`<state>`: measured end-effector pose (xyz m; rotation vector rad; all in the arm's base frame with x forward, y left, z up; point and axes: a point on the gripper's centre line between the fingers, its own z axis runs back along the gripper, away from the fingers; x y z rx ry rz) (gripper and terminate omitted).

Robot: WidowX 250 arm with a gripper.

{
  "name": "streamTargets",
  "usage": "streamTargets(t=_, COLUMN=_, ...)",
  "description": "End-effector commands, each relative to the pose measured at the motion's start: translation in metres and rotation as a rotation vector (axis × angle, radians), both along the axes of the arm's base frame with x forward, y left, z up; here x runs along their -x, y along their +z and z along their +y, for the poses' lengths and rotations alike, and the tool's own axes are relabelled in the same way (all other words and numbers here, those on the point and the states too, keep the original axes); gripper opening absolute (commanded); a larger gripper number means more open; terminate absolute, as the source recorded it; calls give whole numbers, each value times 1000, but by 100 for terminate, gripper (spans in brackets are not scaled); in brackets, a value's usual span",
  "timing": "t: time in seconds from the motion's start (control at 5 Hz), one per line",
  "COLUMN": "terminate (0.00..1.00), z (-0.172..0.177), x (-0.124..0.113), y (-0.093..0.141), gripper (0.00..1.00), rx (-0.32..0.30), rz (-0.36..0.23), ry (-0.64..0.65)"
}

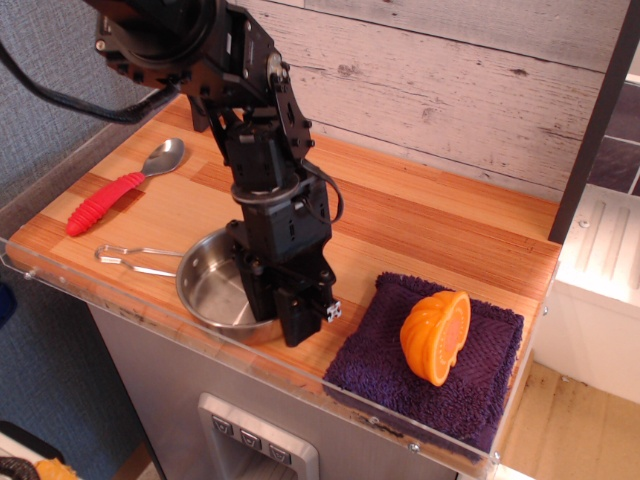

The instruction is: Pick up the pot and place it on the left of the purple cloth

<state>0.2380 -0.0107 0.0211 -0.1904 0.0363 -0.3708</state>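
A single view looks down at a wooden counter (430,225) that runs from the upper left of the frame to the lower right. A black robot arm reaches down from the upper left. Its gripper (297,322) sits at the lower centre of the frame, over the right side of the pot (215,292). The jaws appear closed on the pot's right rim, but the gripper body hides the contact itself, so the hold is a judgement.

The pot is a shallow shiny steel pan near the front edge of the counter, lower left of centre. Its thin wire handle (135,261) points toward the left edge of the frame, away from the gripper.

The purple cloth (380,355) lies in the lower right, with an orange plastic fruit half (436,335) on it. The pot sits just to the left of the cloth, with a narrow strip of bare wood between them where the gripper stands. The pot seems to be at or very near its goal spot; whether it rests on the wood or hangs just above cannot be told.

A red-handled spoon (118,187) lies at the upper left, well apart.
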Motion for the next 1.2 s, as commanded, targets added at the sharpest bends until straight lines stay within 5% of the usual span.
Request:
streamTargets(t=0.0, terminate=0, z=-1, x=-3, y=46, gripper=100, rx=17, rz=-145, ry=53)
streamTargets(t=0.2, terminate=0, z=6, x=0, y=88, gripper=100, rx=-49, rz=-229, ry=243)
streamTargets(t=0.4, terminate=0, z=20, x=-8, y=96, gripper=100, rx=-73, rz=-212, ry=397)
streamTargets(t=0.8, terminate=0, z=29, x=-12, y=89, gripper=100, rx=-71, rz=-174, ry=429)
streamTargets(t=1.0, terminate=100, z=29, x=-12, y=89, gripper=100, rx=-71, rz=-174, ry=429)
